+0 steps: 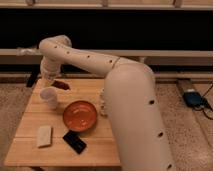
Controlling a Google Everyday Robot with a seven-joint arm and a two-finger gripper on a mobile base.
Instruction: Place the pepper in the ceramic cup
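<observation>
The pale ceramic cup (49, 97) stands upright on the left part of the wooden table (30, 120). My gripper (50, 81) is at the end of the arm, just above and behind the cup. The dark red-brown pepper (61, 85) sticks out to the right from the gripper, held above the table and a little up and right of the cup's rim. The gripper looks shut on the pepper. The cup's inside is partly visible.
An orange bowl (80, 116) sits right of the cup. A white shaker bottle (103, 104) is partly hidden by my arm. A black card (75, 142) and a pale block (44, 136) lie near the front edge. A blue device (192, 97) lies on the floor.
</observation>
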